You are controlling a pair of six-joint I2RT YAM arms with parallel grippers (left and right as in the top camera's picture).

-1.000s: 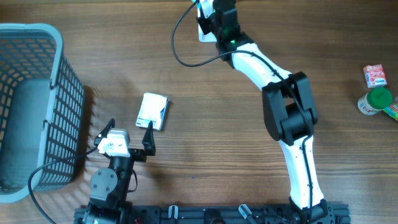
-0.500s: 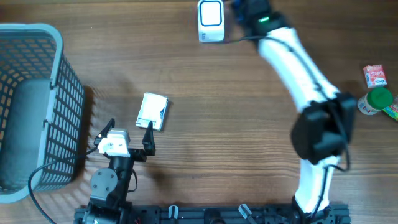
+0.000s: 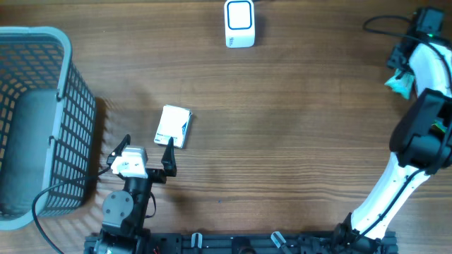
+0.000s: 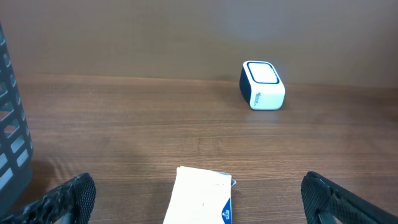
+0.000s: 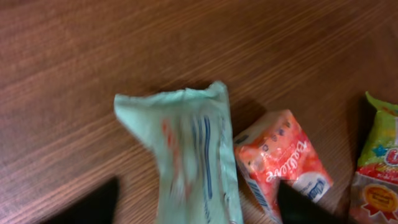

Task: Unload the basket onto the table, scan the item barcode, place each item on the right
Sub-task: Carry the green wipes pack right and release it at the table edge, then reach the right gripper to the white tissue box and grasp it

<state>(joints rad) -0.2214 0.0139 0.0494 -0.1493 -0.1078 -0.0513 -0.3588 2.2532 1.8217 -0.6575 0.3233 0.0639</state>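
the pale green packet [image 5: 193, 155] is at the far right of the counter [image 5: 74, 56], between the right fingers [image 5: 93, 205], which stand wide apart, gripping nothing. the left fingers [image 4: 62, 199] are wide open and empty. the packet looks light, soft and crinkly; pinch it across the middle.

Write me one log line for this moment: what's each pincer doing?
left pincer: open by box | right pincer: open over green packet | scanner: alone, far edge
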